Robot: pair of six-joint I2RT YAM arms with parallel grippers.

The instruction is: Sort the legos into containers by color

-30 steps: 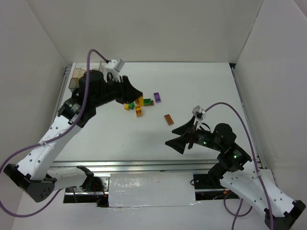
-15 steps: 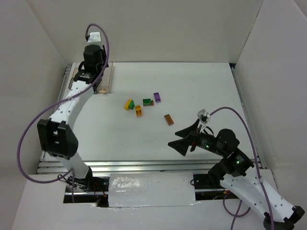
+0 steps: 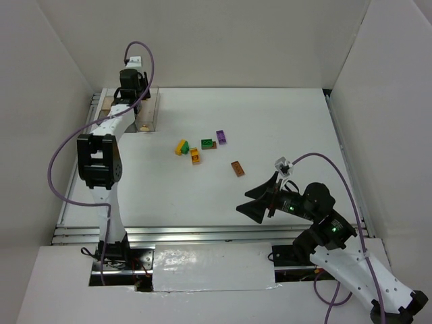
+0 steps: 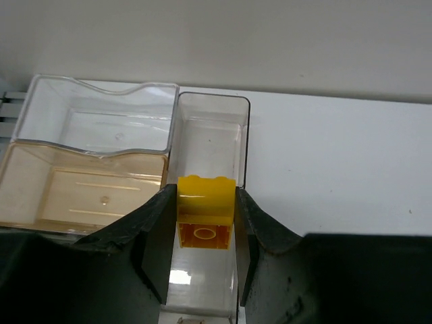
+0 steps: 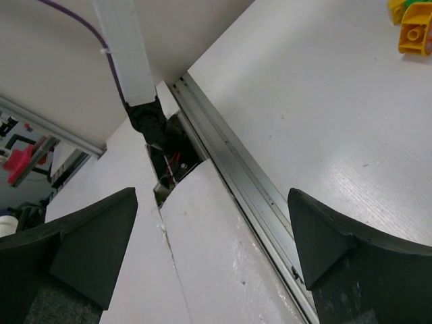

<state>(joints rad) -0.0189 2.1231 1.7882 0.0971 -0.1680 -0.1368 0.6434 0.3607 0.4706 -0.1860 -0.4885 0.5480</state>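
My left gripper (image 4: 205, 194) is shut on a yellow lego (image 4: 206, 209) and holds it over the narrower bin (image 4: 212, 128) of the containers. The wider bin (image 4: 88, 162), with a tan insert, adjoins it on the left; the wider one looks empty. In the top view the left gripper (image 3: 141, 88) is at the containers (image 3: 152, 108) at the back left. Loose legos lie mid-table: yellow-green (image 3: 181, 146), orange (image 3: 195, 156), green (image 3: 206, 143), purple (image 3: 221, 137), brown (image 3: 237, 168). My right gripper (image 3: 260, 202) is open and empty above the near table, also in its wrist view (image 5: 212, 202).
White walls close in the table on the left, back and right. A metal rail (image 3: 202, 233) runs along the near edge, with a white taped panel (image 3: 212, 266) below it. Two yellow bricks (image 5: 412, 30) show at the right wrist view's top right.
My left arm has swung from the lego cluster to the back left corner with the yellow lego, ending over the narrow bin. The right gripper has shifted only slightly.
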